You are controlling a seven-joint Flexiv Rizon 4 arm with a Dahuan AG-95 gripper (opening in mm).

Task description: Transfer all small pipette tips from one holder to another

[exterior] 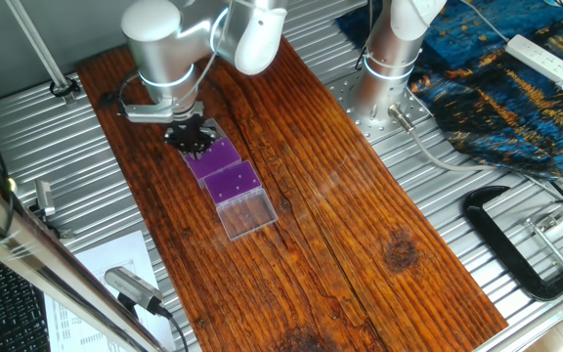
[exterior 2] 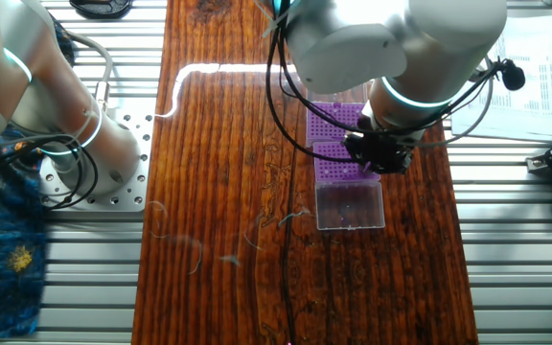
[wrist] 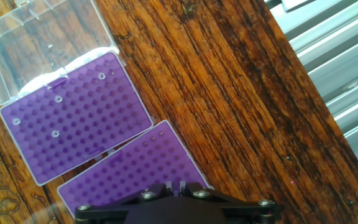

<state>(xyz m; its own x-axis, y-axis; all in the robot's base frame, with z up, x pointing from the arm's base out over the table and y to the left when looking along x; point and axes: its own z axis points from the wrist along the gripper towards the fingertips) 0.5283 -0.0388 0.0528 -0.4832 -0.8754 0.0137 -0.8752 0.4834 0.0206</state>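
Purple is what you see first in the hand view: the near rack [wrist: 132,177] lies right under your hand [wrist: 178,205], whose fingers are closed together. Just beyond that rack, side by side with it, sits the far rack [wrist: 73,112] holding four tips [wrist: 57,98] in scattered holes. Past it, touching its far edge, is the clear lid [wrist: 36,37], flat on the wooden desk [wrist: 229,93].
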